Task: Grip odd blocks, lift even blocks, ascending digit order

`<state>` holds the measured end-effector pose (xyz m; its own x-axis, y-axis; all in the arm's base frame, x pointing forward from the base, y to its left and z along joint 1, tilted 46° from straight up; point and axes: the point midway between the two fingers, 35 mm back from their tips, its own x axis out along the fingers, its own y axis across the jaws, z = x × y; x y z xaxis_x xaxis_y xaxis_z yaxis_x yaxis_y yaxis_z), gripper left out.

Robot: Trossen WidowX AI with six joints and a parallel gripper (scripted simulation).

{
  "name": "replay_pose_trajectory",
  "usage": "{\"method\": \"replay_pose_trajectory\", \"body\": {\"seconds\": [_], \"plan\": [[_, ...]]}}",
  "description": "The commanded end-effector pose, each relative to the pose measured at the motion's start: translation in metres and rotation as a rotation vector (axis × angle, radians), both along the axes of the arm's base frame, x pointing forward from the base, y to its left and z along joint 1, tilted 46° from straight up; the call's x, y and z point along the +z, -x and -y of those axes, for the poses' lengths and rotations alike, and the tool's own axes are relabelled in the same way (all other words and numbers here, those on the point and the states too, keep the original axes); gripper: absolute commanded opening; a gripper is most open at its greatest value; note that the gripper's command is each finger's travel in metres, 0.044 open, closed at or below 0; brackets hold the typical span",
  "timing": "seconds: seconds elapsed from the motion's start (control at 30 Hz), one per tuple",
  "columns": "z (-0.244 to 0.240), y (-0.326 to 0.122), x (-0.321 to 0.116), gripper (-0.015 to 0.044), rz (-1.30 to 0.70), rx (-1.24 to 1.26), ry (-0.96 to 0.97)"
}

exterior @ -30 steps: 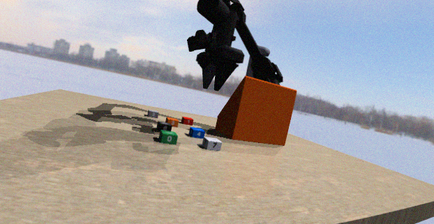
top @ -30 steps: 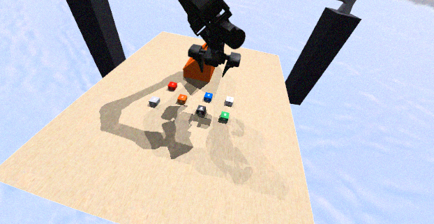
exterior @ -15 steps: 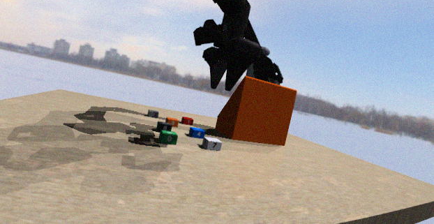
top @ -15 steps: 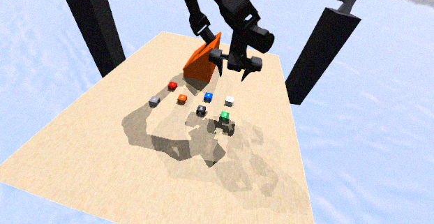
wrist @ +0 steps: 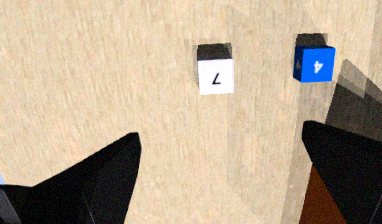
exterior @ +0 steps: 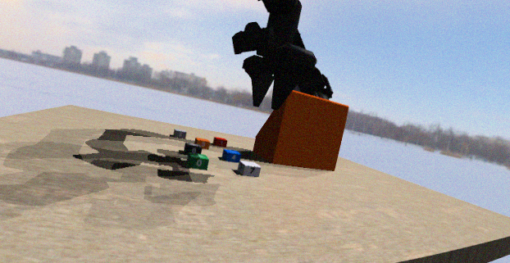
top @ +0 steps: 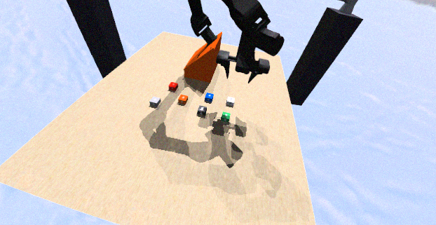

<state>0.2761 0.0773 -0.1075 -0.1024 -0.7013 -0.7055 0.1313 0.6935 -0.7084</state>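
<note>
My gripper [top: 238, 80] [exterior: 266, 107] [wrist: 222, 135] is open and empty, high above the table. In the wrist view, a white block [top: 230, 101] [exterior: 248, 169] [wrist: 216, 76] showing 7 lies ahead, between the fingers' lines. A blue block [top: 209, 97] [exterior: 231, 156] [wrist: 317, 64] showing 4 lies ahead of the right finger. A green block [top: 226, 116] [exterior: 198, 161] shows 0. A black block [top: 202, 111] [exterior: 193, 148] has an unclear digit. An orange block [top: 183, 99] [exterior: 202, 142] shows 3, a red block [top: 173, 86] [exterior: 220, 142] 1, a grey block [top: 155, 101] [exterior: 179, 133] 2.
A large orange wedge-shaped base [top: 203, 65] [exterior: 307, 132] stands behind the blocks, near the arm; its edge shows at the wrist view's lower right. The arm's shadow falls across the wooden table [top: 105, 148] [exterior: 328, 214]. Dark pillars [top: 324, 53] stand beside the table.
</note>
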Motion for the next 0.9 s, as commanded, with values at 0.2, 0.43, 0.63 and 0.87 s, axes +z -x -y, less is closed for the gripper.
{"method": "replay_pose_trajectory", "body": {"seconds": [0.2, 0.43, 0.63, 0.87], "plan": [[0.0, -0.001, -0.001, 0.04, -0.003, -0.005, 0.001], [0.016, -0.075, 0.006, 0.04, 0.002, -0.004, 0.001], [0.023, -0.091, 0.008, 0.04, 0.002, -0.005, 0.004], [0.023, -0.091, 0.008, 0.04, 0.002, -0.005, 0.004]]}}
